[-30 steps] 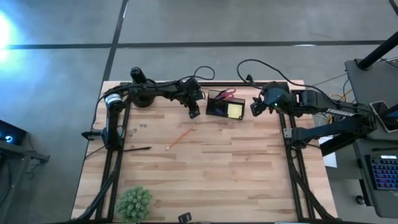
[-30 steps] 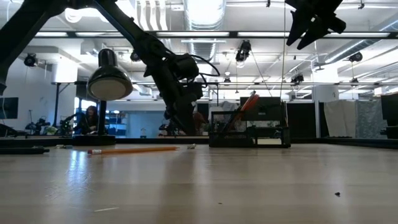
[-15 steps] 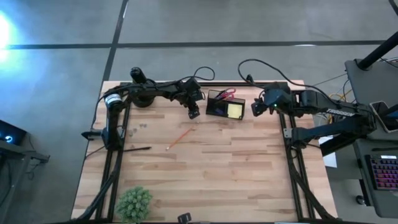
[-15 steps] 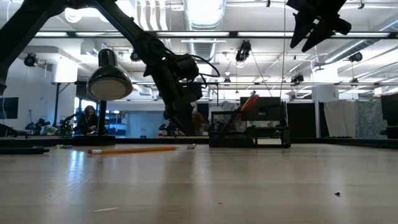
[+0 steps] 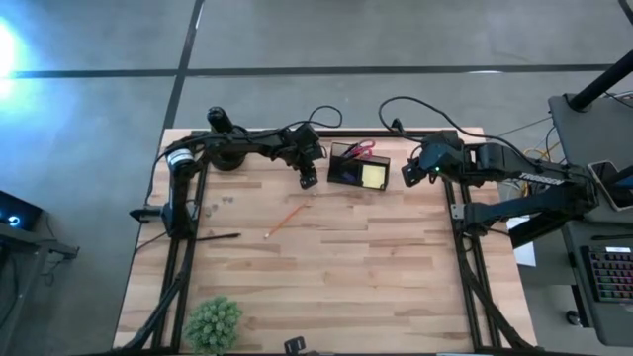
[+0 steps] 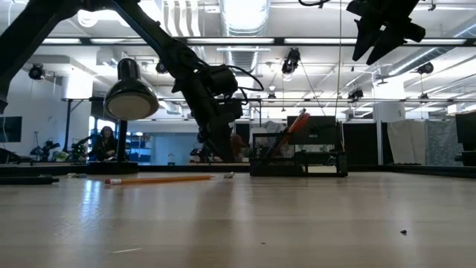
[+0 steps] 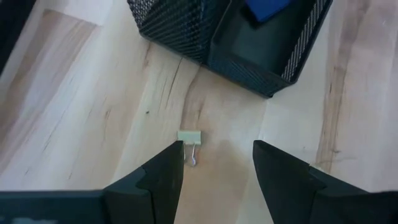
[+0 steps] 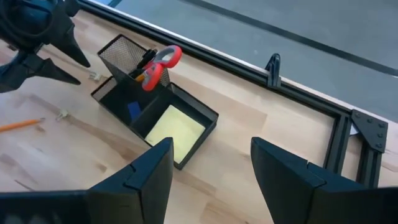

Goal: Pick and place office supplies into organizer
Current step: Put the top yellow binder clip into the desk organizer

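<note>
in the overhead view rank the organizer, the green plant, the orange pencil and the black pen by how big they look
1. Green plant, biggest.
2. Organizer, slightly smaller in footprint.
3. Black pen and orange pencil: both thin and about equally long, so no ranking between them.

The black mesh organizer [image 8: 155, 118] holds red-handled scissors [image 8: 158, 62], a pale yellow sticky-note pad [image 8: 173, 132] and a blue item [image 8: 132, 110], while beside it on the light striped-wood table [image 5: 336, 267] lie an orange pencil [image 5: 285, 220] and a cream binder clip [image 7: 189, 138].
</note>
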`<state>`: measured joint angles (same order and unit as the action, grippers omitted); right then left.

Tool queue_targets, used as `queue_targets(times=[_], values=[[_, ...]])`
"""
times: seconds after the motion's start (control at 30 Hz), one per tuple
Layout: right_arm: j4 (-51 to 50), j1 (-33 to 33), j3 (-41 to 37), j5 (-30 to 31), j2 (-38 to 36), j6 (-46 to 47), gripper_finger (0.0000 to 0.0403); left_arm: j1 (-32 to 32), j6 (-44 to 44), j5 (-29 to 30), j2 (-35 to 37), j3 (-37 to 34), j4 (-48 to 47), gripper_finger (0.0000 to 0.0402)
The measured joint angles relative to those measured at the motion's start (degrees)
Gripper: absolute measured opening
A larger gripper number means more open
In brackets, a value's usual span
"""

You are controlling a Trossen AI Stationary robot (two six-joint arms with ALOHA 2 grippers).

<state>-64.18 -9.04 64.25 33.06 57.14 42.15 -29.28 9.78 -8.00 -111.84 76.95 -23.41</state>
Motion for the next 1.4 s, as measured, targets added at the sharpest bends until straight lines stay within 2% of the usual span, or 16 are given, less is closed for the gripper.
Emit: queue_targets(times=[0.37,0.53,1.17,1.4], values=[[0.1,0.0,0.0,0.0,0.0,1.4,0.0206,-0.5,-0.4,-0.6,-2.4,0.4,0.9,0.0178],[0.1,0.0,0.0,0.0,0.0,1.4,0.0206,-1.6,-0.7,-0.2,-3.3,0.4,5.0,0.0178],[0.1,-0.2,0.0,0.0,0.0,1.4,0.0206,-2.5,-1.2,-2.9,-5.0,1.5,2.0,0.0177],[0.1,-0.2,0.0,0.0,0.0,1.7,0.0206,-2.2,0.4,-2.2,-5.0,1.5,1.9,0.0129]])
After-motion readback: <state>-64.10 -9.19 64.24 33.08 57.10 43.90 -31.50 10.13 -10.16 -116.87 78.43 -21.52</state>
